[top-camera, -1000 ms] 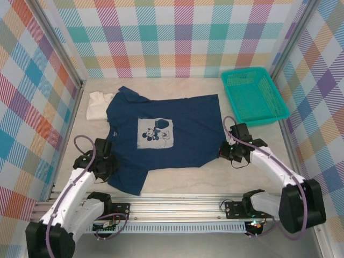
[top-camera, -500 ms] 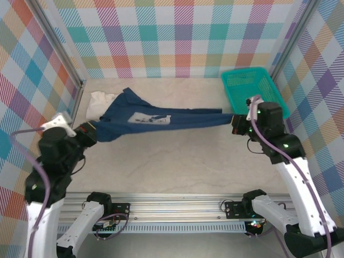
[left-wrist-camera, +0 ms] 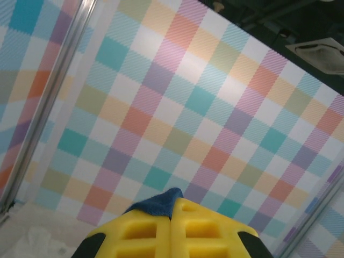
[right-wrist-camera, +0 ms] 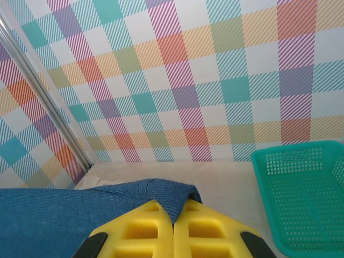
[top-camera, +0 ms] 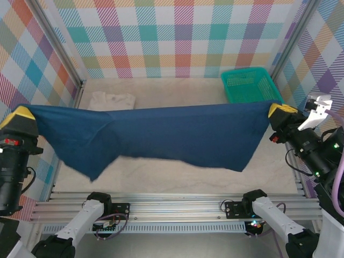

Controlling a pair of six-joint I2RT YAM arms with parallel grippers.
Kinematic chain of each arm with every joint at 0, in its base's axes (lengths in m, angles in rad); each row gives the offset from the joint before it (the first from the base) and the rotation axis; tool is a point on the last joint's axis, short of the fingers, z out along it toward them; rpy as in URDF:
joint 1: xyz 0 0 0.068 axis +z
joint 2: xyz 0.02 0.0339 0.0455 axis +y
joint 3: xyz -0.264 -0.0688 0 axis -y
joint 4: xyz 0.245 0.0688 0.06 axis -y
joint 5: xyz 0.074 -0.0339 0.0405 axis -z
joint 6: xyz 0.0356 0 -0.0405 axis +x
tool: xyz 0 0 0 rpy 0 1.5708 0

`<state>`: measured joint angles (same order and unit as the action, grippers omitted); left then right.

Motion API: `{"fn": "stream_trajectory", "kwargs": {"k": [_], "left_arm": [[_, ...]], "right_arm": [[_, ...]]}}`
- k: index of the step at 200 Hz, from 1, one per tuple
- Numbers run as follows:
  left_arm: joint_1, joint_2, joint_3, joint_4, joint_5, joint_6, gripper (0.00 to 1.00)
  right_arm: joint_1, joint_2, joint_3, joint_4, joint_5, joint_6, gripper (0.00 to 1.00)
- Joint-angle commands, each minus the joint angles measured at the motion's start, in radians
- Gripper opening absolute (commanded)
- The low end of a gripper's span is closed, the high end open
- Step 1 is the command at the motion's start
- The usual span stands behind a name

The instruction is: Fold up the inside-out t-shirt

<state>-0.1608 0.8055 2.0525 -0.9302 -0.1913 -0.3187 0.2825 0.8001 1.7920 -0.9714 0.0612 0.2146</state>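
Spreading stage: the dark navy blue soft cloth t-shirt (top-camera: 161, 134) hangs like a banner above the pale table (top-camera: 161, 173), stretching leftward from just in front of the teal plastic mesh basket (top-camera: 250, 86). Its lower edge sags unevenly. The left gripper (top-camera: 20, 115) and right gripper (top-camera: 278, 110) each pinch a top corner between closed yellow pads. The next move is probably to lay it flat, without wrinkles.

On my feed the held-up navy t-shirt (top-camera: 161, 134) blocks the near ends of the white shirt (top-camera: 112, 100) and teal basket (top-camera: 250, 85). The left arm (top-camera: 11, 166) and right arm (top-camera: 318, 156) run off the frame sides. Barely any cloth shows on the left wrist cam, maybe a hem.
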Motion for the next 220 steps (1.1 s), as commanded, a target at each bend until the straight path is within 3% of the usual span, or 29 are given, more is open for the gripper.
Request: {"fn": "stream_trajectory", "kwargs": {"k": [1, 32, 60, 87, 97, 113, 136, 145, 155, 171, 187, 206, 220], "left_arm": [[0.007, 0.126, 0.029, 0.025, -0.112, 0.074, 0.0], [0.007, 0.327, -0.005, 0.099, -0.147, 0.105, 0.0], [0.016, 0.547, -0.07, 0.219, -0.16, 0.133, 0.0], [0.061, 0.841, -0.108, 0.316, -0.148, 0.11, 0.0], [0.08, 0.986, -0.084, 0.351, -0.132, 0.092, 0.05], [0.105, 1.285, 0.147, 0.292, -0.079, 0.052, 0.17], [0.118, 1.756, 0.831, 0.021, 0.014, 0.015, 0.41], [0.121, 1.877, 1.049, -0.031, 0.041, -0.005, 0.47], [0.121, 1.908, 1.111, -0.049, 0.064, -0.023, 0.56], [0.121, 1.816, 0.94, -0.062, 0.076, -0.048, 0.58], [0.117, 1.612, 0.549, 0.036, 0.122, -0.065, 0.59], [0.113, 1.316, 0.043, 0.273, 0.159, -0.116, 0.6], [0.112, 1.144, -0.225, 0.405, 0.196, -0.175, 0.61]], "right_arm": [[0.0, 0.046, 0.021, 0.001, 0.082, -0.044, 0.0], [0.0, 0.145, -0.061, 0.128, 0.116, -0.063, 0.0], [0.0, 0.323, -0.154, 0.307, 0.17, -0.097, 0.01], [-0.004, 0.63, -0.21, 0.535, 0.212, -0.097, 0.04], [-0.006, 0.792, -0.172, 0.59, 0.226, -0.094, 0.04], [-0.014, 1.087, 0.009, 0.606, 0.281, -0.092, 0.14], [-0.023, 1.471, 0.468, 0.387, 0.307, -0.093, 0.23], [-0.019, 1.555, 0.597, 0.318, 0.293, -0.104, 0.29], [-0.012, 1.59, 0.667, 0.259, 0.268, -0.125, 0.34], [0.008, 1.54, 0.606, 0.225, 0.239, -0.144, 0.39], [0.029, 1.408, 0.394, 0.276, 0.189, -0.134, 0.42], [0.05, 1.242, 0.092, 0.346, -0.001, -0.059, 0.48], [0.055, 1.166, -0.086, 0.391, -0.15, 0.015, 0.49]]}}
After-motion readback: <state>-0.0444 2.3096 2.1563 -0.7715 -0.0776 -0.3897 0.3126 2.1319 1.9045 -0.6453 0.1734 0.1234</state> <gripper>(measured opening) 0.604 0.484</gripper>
